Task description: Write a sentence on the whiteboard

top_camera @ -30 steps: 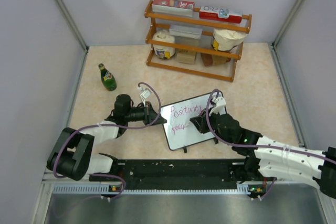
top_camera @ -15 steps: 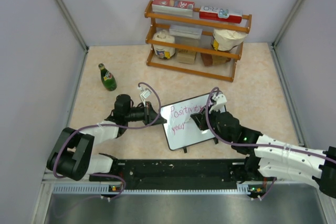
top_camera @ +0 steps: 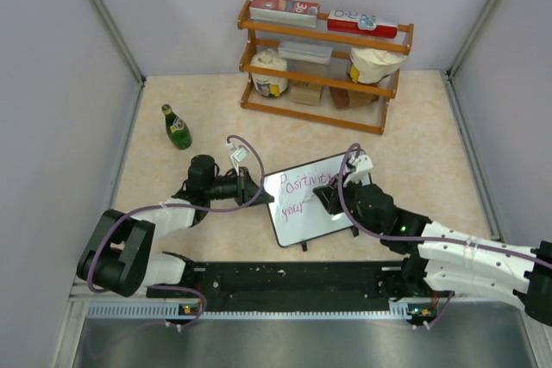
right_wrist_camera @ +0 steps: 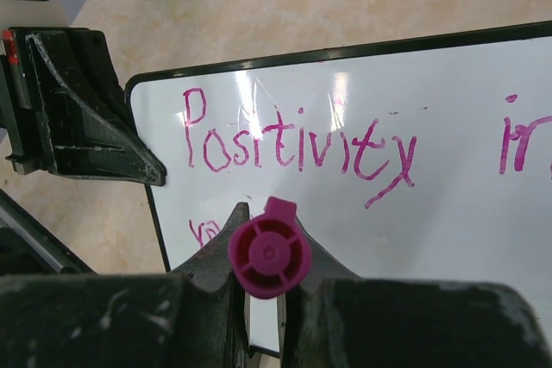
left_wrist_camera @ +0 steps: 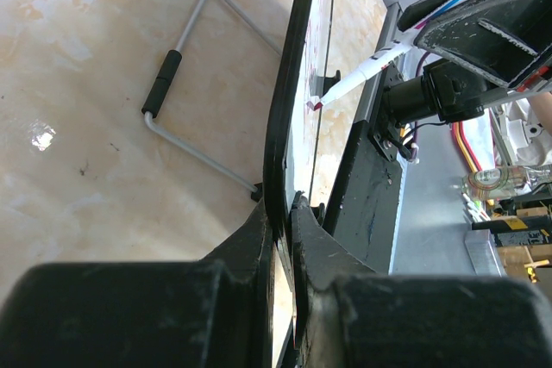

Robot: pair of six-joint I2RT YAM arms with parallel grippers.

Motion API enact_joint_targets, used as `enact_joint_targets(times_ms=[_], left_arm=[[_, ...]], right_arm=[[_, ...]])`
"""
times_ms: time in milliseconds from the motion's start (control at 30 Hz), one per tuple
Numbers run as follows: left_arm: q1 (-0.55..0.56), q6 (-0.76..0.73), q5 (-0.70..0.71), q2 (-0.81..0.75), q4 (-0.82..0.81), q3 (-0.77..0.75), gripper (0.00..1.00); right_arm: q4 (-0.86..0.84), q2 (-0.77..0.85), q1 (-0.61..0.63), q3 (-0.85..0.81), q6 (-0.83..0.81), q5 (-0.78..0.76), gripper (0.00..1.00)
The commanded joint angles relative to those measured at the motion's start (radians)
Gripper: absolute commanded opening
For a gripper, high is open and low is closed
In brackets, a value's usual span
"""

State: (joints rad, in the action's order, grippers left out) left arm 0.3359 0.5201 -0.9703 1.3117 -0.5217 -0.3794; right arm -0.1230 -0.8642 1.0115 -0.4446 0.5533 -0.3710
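The whiteboard (top_camera: 304, 227) stands propped at a slant on the worktop (top_camera: 414, 148), directly between the two tools. The left tool (left_wrist_camera: 283, 211) is pressed together on the board's black frame, pinching the edge nearest to it. That looks like a steadying hold.

The sentence (right_wrist_camera: 293, 144) is partly written in purple-pink ink. The upper line reads "Positivity", and beyond the right tool's far side comes a short word that looks like "in". A lower line has been started just ahead of the right tool (right_wrist_camera: 266, 243), and in the overhead view it reads roughly "your". From the wrist only its first strokes show, because the tool hides the rest.

The right tool pinches a marker (right_wrist_camera: 269, 254) with its magenta cap end facing the camera. In the left wrist view the marker's tip seems to meet the board face.

My judgement is that the writing is well past halfway and mid-stroke in the second line. Blank board remains past the tool on that line, enough for another word. How much more the sentence needs cannot be told from here.

Farther out, a green bottle (top_camera: 177, 127) stands beyond the left tool. A wooden rack (top_camera: 323, 66) of packages sits well beyond both tools.
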Motion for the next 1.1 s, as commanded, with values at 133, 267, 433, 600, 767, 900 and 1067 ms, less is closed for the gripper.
enact_joint_targets(times_ms=[133, 267, 433, 600, 767, 900, 1067], left_arm=[[0.005, -0.092, 0.079, 0.011, 0.022, 0.005, 0.0], [0.005, -0.092, 0.077, 0.012, 0.022, 0.007, 0.0], [0.005, -0.092, 0.079, 0.011, 0.023, 0.005, 0.0], [0.005, -0.094, 0.081, 0.003, 0.025, 0.008, 0.0], [0.005, -0.094, 0.078, 0.004, 0.025, 0.008, 0.0], [0.005, -0.094, 0.079, 0.003, 0.025, 0.008, 0.0], [0.003, -0.094, 0.081, 0.004, 0.025, 0.008, 0.0]], right_arm=[[0.025, 0.014, -0.013, 0.032, -0.007, -0.011, 0.0], [0.023, 0.014, -0.013, 0.021, -0.016, -0.014, 0.0], [0.036, 0.059, -0.013, -0.002, -0.015, -0.006, 0.0], [0.057, 0.142, -0.014, -0.026, -0.016, 0.003, 0.0], [0.108, 0.188, -0.014, -0.04, -0.02, 0.001, 0.0], [0.121, 0.212, -0.016, -0.031, -0.013, 0.018, 0.0], [0.147, 0.22, -0.027, -0.022, -0.009, 0.058, 0.0]])
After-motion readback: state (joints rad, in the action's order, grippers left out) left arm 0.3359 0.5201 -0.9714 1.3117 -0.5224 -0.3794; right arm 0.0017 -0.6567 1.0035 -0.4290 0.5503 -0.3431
